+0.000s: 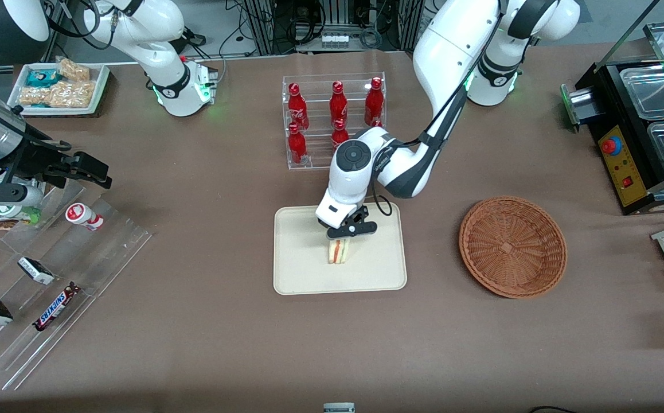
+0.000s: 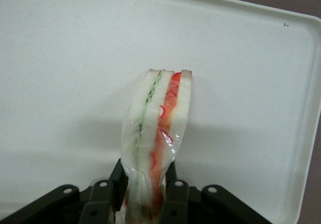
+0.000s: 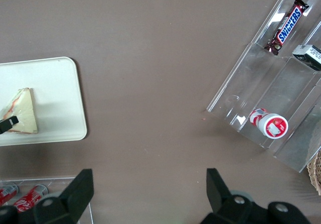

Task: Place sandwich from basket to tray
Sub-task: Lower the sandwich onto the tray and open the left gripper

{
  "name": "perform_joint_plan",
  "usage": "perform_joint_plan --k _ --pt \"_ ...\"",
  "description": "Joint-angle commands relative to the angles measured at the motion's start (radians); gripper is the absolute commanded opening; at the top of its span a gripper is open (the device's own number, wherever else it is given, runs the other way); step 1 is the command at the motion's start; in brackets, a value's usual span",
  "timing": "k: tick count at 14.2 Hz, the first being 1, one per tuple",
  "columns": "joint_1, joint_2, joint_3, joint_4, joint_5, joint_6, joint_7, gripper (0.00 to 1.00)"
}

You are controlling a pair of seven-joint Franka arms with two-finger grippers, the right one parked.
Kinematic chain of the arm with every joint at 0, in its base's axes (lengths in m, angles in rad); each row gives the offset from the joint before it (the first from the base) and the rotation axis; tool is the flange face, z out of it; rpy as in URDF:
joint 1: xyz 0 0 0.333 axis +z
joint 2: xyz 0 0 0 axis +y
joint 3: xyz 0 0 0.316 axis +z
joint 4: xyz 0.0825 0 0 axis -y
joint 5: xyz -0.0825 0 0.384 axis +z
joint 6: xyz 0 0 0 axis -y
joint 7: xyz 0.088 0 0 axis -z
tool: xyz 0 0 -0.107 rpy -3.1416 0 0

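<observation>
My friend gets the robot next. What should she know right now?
Hand: shut on the sandwich, low over the middle of the tray.
Sandwich: stands on edge, pinched by the fingers; whether it touches the tray cannot be told.
Basket: empty, beside the tray toward the working arm's end.
Done: sandwich brought to the tray.
Left: let go, lift the hand away.

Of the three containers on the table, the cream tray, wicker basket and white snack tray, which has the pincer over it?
The cream tray: the pincer grips the sandwich above it.
</observation>
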Motion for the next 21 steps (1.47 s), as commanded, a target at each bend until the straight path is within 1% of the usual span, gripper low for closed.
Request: perform_joint_plan --k 1,3,5,6,8,10,12,14,17,20,21 --pt "-0.009 -0.019 0.012 0.058 0.010 -0.018 -0.005 1.00" --pt "-0.001 -0.069 0.016 0.068 0.010 -0.063 -0.028 1.00" --pt "0.004 -0.147 0.020 0.078 0.007 -0.213 -0.026 1.00" --pt "0.005 -0.173 0.026 0.092 -0.001 -0.261 -0.019 1.00" --pt "0.005 -0.235 0.081 0.092 -0.011 -0.298 -0.017 1.00" --pt "0.005 -0.269 0.126 0.082 -0.021 -0.309 -0.017 1.00" --pt "0.007 -0.295 0.182 0.068 -0.031 -0.373 -0.002 1.00" --pt "0.007 -0.339 0.267 0.020 -0.077 -0.415 0.087 1.00" --pt "0.007 -0.425 0.421 -0.055 -0.162 -0.507 0.301 1.00" --pt "0.005 -0.491 0.584 -0.054 -0.218 -0.655 0.499 1.00" --pt "0.005 -0.514 0.613 -0.054 -0.220 -0.700 0.548 1.00"
